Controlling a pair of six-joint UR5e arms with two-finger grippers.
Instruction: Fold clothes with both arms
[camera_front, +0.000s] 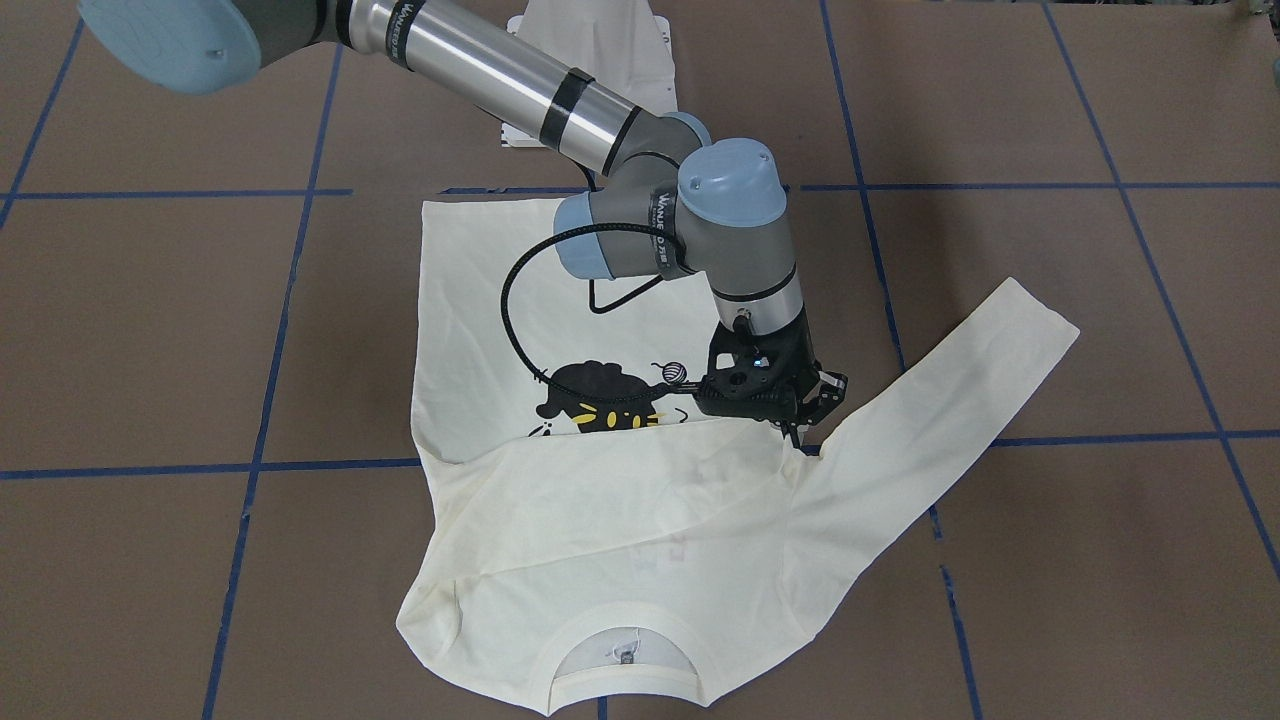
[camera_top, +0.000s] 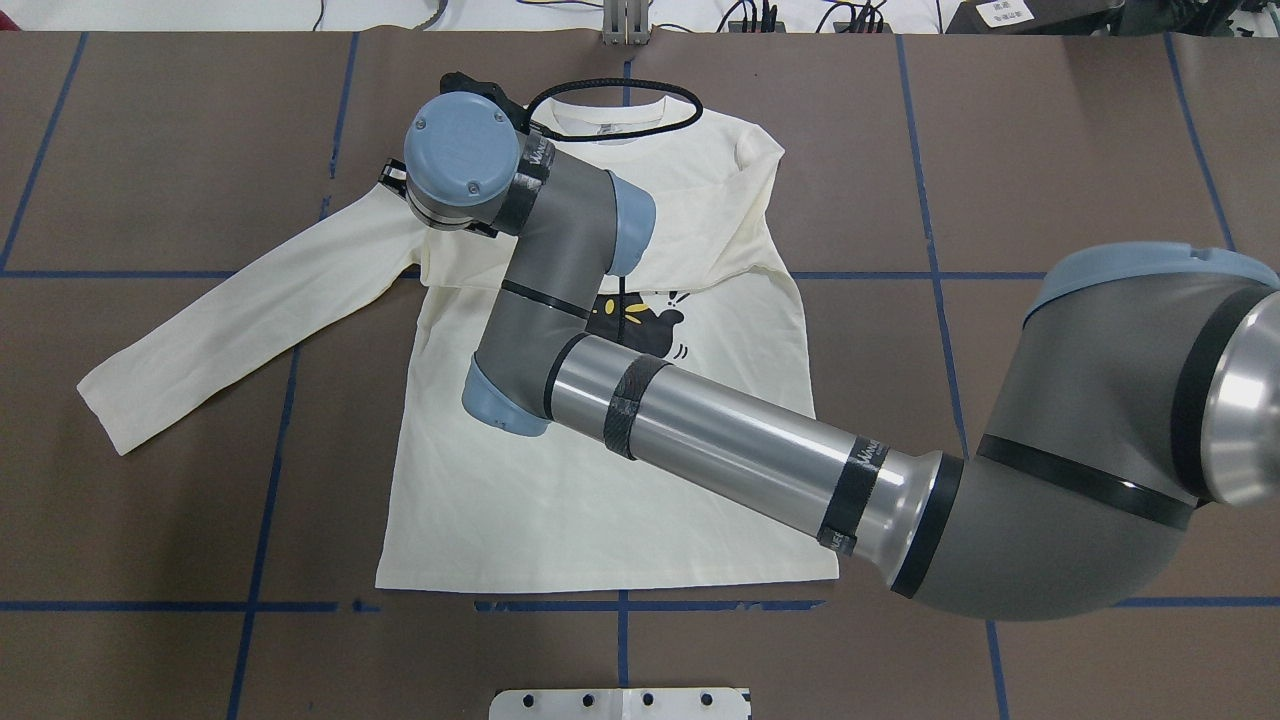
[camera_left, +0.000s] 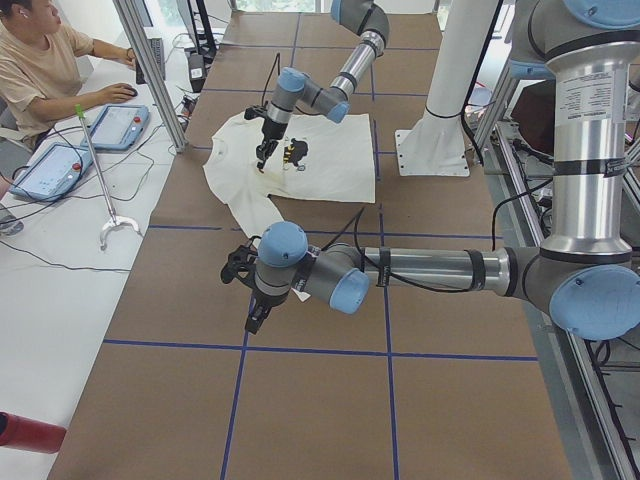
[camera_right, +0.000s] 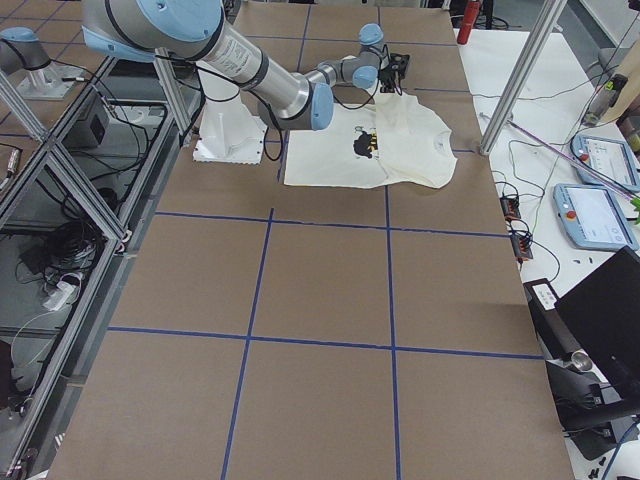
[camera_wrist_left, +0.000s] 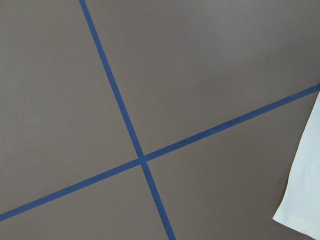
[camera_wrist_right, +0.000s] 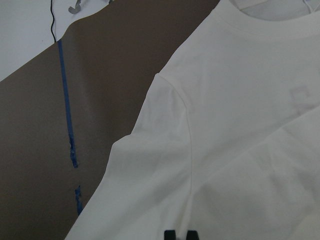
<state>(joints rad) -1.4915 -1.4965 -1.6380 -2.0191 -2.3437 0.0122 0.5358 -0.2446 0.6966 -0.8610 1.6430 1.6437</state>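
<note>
Exterior left shows the left gripper (camera_left: 254, 318) nearest, held well above the bare brown table (camera_left: 320, 400) just short of the shirt. Whether its fingers are spread or pressed together cannot be told from that view, and in the left wrist view only taped table and the cuff (camera_wrist_left: 302, 200) of the outstretched sleeve (camera_front: 950, 390) are seen. Beyond it the shirt (camera_top: 600, 520) is laid flat, print side up, collar (camera_front: 625, 692) away from the robot. The other sleeve (camera_top: 700, 240) is folded across the chest, so the cat print (camera_top: 650, 320) is partly covered. Farther on, the right gripper (camera_front: 797, 432) is held above the table at the armpit of the outstretched sleeve, where the folded sleeve ends. Its fingertips (camera_wrist_right: 170, 234) are seen close together with a sliver of cloth between them, so the fabric is probably pinched, though only the tips fall within the right wrist view. The shirt is judged light, limp and thin: it would be expected to sag and crease if lifted by one point, and to slide readily on the table cover. Hold is best taken at doubled or seamed parts, such as the cuff, the shoulder seam or the hem corners, with a matching pair of points lifted by both grippers so that the fold line is kept straight.
</note>
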